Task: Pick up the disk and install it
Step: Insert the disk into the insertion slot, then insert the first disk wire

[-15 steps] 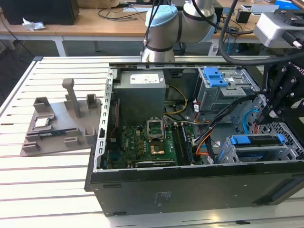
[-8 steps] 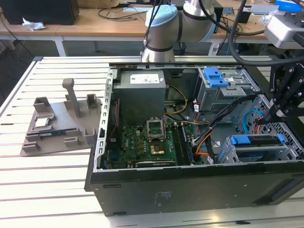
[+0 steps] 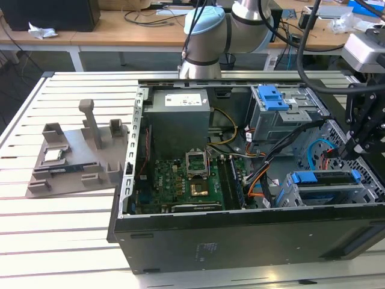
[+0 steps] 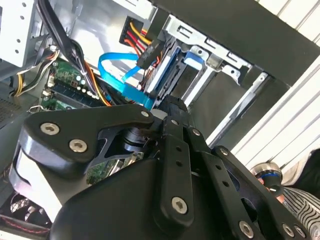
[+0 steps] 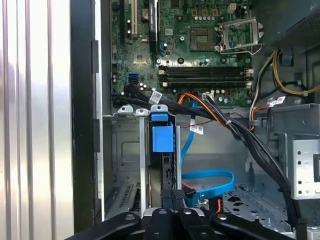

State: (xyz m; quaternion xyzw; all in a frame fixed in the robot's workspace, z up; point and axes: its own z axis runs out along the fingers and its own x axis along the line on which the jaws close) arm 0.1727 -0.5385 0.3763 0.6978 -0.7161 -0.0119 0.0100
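Disk: silver metal drive in blue plastic carrier bracket, seated edge-on in the lower drive cage of the open computer case, at the exterior view's right; blue latch tab facing out in the first wrist view. Tool: black, jointed, bolted linkages, poised just above the disk's rear end beside the blue data cable; finger state cannot be told. Step in hand, by judgement: installation, drive largely home in its bay. Next move, by judgement: a straight, even push along the cage rails, clear of the cables. Surroundings: green motherboard with open processor socket, grey power supply, bundled black and orange wiring; grey moulded fixture on slatted white surface
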